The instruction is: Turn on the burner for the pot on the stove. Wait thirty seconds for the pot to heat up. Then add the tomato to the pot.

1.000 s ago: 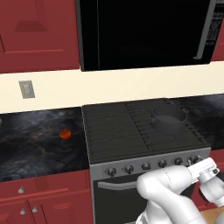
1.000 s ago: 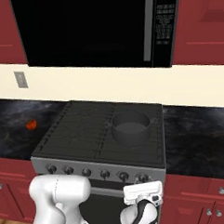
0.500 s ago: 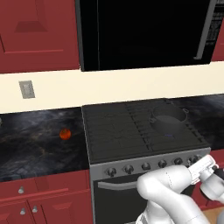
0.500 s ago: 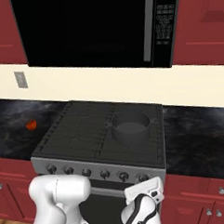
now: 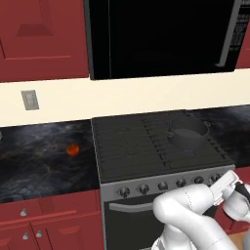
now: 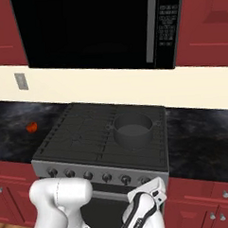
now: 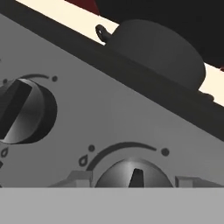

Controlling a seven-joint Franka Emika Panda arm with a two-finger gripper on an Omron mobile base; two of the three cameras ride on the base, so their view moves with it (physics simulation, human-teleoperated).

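Observation:
The black stove (image 5: 132, 146) has a dark pot (image 5: 188, 136) on its front right burner. A small red tomato (image 5: 72, 149) lies on the dark counter left of the stove. My gripper (image 5: 228, 181) is pressed against the stove's grey front at the right end of the knob row. In the hand view its fingertips (image 7: 74, 178) flank a round dark knob (image 7: 133, 173), and the gripper (image 7: 133, 180) is shut on it. A neighbouring knob (image 7: 24, 111) sits to the upper left, and the pot (image 7: 162, 48) shows above the stove edge. From the right base view I see the pot (image 6: 132, 130), the tomato (image 6: 31, 126) and the gripper (image 6: 155, 185).
A black microwave (image 5: 156, 34) hangs over the stove between red cabinets (image 5: 39, 34). Dark stone counter (image 5: 34, 161) runs on both sides. Red drawers (image 5: 39, 219) sit below the counter. A wall outlet (image 5: 30, 99) is on the cream backsplash.
The hand has rolled a little while staying at the right-end knob. Pot and tomato have not moved.

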